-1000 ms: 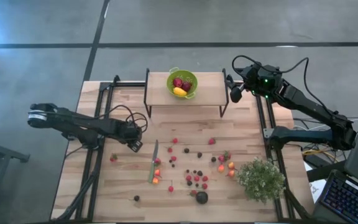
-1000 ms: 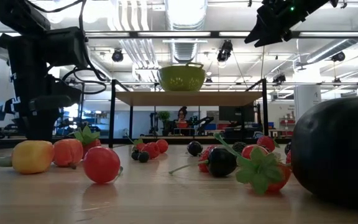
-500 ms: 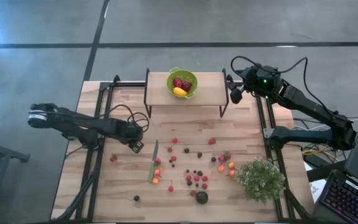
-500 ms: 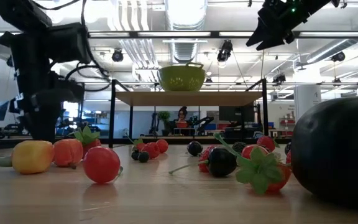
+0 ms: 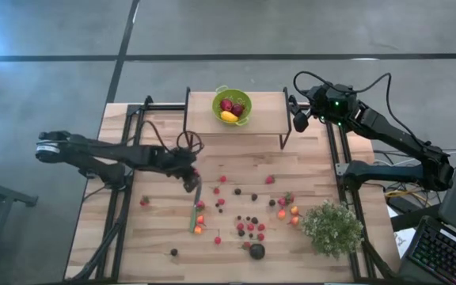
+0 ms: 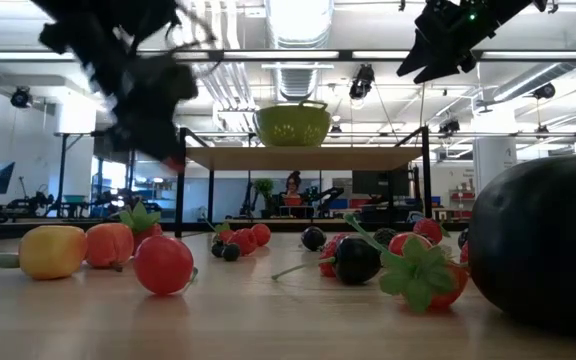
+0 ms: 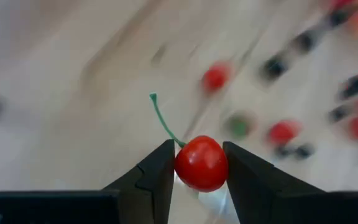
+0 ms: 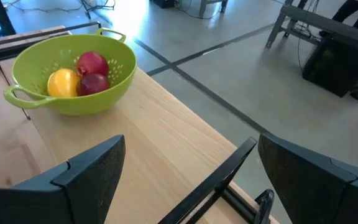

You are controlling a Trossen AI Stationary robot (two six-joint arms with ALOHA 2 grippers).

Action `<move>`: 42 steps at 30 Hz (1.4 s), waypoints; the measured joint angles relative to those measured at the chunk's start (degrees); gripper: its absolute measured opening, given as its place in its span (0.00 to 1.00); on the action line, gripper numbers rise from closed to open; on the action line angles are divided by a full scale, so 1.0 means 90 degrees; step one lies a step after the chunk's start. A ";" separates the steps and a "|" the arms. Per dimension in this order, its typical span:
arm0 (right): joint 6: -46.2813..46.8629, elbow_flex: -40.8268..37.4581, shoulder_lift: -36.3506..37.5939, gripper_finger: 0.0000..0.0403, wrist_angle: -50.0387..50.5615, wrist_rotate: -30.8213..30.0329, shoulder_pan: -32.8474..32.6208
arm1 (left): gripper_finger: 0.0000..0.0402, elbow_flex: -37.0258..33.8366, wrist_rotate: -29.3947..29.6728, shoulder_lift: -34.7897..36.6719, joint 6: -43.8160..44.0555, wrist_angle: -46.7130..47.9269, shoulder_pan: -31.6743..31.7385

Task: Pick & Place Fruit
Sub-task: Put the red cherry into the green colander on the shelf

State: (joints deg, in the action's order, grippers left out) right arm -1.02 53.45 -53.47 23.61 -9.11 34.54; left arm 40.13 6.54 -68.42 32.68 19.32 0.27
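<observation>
A red cherry [image 7: 201, 163] with a green stem sits clamped between the fingers of the left gripper [image 7: 197, 171], above the table [image 5: 236, 170] near the knife [image 5: 195, 207]. In the green colander [image 8: 67, 74] on the raised shelf [image 5: 260, 119] lie 3 fruits already — 2 red, 1 yellow. Most of the job remains, I judge: many scattered berries [image 5: 248, 222] are on the table. The right gripper [image 5: 298, 120] hangs wide open and empty beside the shelf.

Green bowl [image 8: 73, 78] on wooden shelf [image 8: 160, 149], three fruit [image 8: 79, 74] inside
</observation>
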 joint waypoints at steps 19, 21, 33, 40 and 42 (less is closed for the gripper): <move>0.0117 0.0000 -0.0002 0.90 -0.0004 0.0001 0.0000 | 0.35 0.1507 0.1728 0.0000 -0.4219 -0.3268 0.0138; 0.0117 0.0000 -0.0002 0.90 -0.0004 0.0001 0.0000 | 0.34 0.1558 0.1899 0.0000 -0.4630 -0.3639 0.0225; 0.0117 0.0000 -0.0002 0.90 -0.0004 0.0001 -0.0005 | 0.35 0.1565 0.1962 -0.0218 -0.5328 -0.4275 0.1332; 0.0117 0.0000 -0.0002 0.90 -0.0002 0.0001 -0.0002 | 0.33 0.1560 0.1894 -0.0826 -0.5229 -0.4294 0.1736; 0.0117 0.0000 -0.0002 0.90 -0.0001 0.0001 -0.0002 | 0.32 0.1563 0.1892 -0.1014 -0.5228 -0.4293 0.1813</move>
State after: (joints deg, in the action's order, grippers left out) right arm 0.03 53.45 -53.49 23.59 -9.10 34.52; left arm 54.19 23.57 -77.55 -14.37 -19.32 16.59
